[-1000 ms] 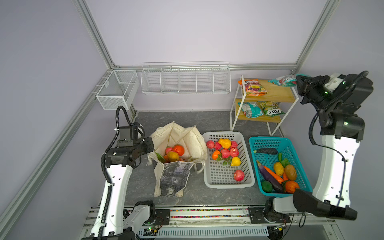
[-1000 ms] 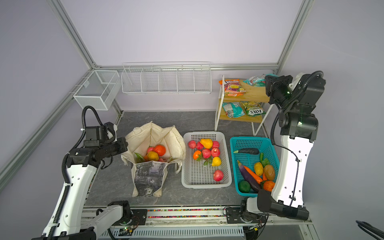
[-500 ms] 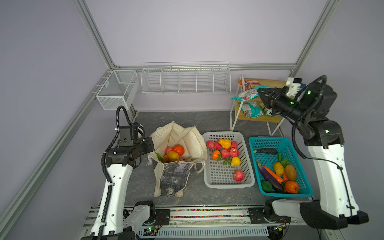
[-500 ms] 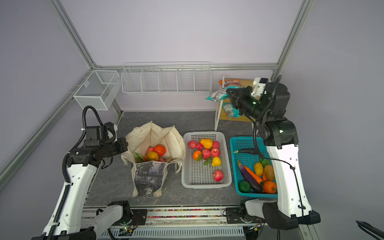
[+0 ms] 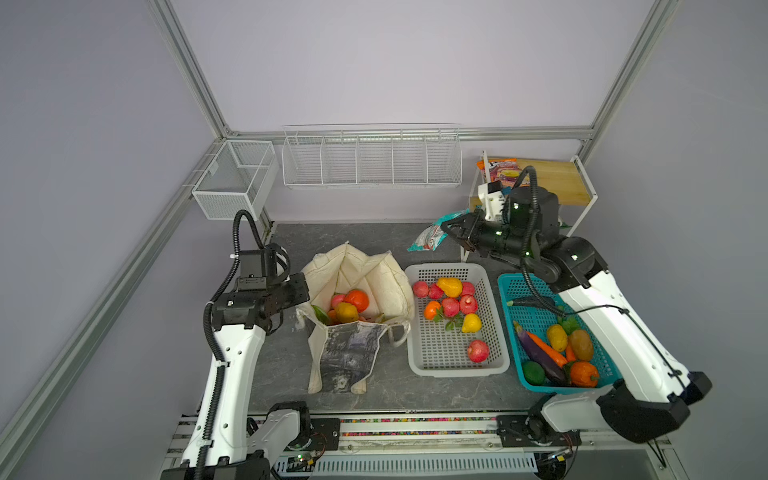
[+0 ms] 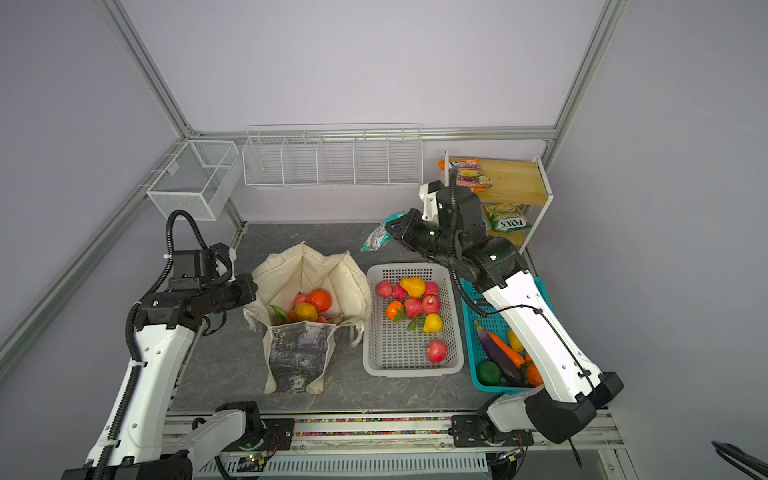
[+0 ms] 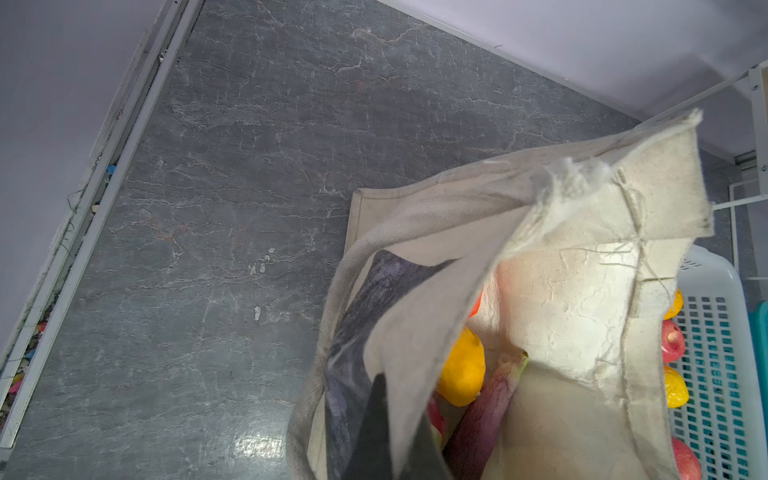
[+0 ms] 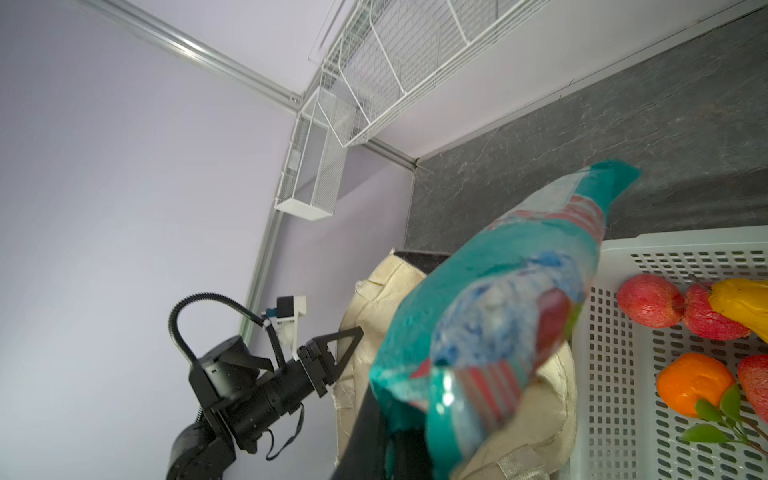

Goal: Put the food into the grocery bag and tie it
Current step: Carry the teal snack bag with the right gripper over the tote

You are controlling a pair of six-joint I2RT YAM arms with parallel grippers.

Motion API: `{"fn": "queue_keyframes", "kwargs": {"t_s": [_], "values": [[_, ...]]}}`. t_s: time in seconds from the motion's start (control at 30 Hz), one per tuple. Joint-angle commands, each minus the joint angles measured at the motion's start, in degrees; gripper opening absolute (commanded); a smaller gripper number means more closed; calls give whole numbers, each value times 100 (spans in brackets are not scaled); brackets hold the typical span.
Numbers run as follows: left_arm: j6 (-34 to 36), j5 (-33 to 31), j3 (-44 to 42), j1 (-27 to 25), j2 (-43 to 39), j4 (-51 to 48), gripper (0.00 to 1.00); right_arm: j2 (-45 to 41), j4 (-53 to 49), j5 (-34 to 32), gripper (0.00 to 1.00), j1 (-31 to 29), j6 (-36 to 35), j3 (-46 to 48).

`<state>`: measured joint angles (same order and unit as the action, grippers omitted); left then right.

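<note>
The grocery bag (image 5: 386, 282) (image 6: 291, 274) stands open at centre-left, a cream tote with a grey printed panel in front. Inside lie an orange (image 5: 356, 300), a yellow fruit (image 5: 346, 311) and other food. My left gripper (image 5: 306, 296) (image 6: 252, 291) is shut on the bag's left rim; in the left wrist view the cream cloth (image 7: 561, 299) runs between its dark fingers (image 7: 374, 432). My right gripper (image 5: 446, 228) (image 6: 390, 228) is shut on a teal snack packet (image 5: 430, 237) (image 6: 376, 239) (image 8: 498, 316), held in the air behind the white basket, to the right of the bag's mouth.
A white perforated basket (image 5: 457, 369) with apples, an orange and yellow fruit stands right of the bag. A teal basket (image 5: 540, 388) of vegetables sits beyond it under the right arm. A wooden shelf (image 5: 557, 183) with snack packets stands back right; wire racks (image 5: 370, 162) hang on the back wall.
My right arm has swung from the shelf leftward and down, carrying the teal packet to a spot behind the white basket. The left arm and bag have not moved.
</note>
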<state>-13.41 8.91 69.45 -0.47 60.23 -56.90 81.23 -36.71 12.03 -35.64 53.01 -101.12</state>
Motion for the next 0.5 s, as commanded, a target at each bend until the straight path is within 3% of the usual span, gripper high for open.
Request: {"fn": "queue_keyframes", "kwargs": {"t_s": [0.0, 0.47], "values": [[-48, 50, 227, 23, 48, -99, 0, 216, 104, -107, 7, -344, -531, -36], [7, -30, 262, 28, 42, -174, 0, 1237, 135, 425, 7, -1564, -1242, -369]]}}
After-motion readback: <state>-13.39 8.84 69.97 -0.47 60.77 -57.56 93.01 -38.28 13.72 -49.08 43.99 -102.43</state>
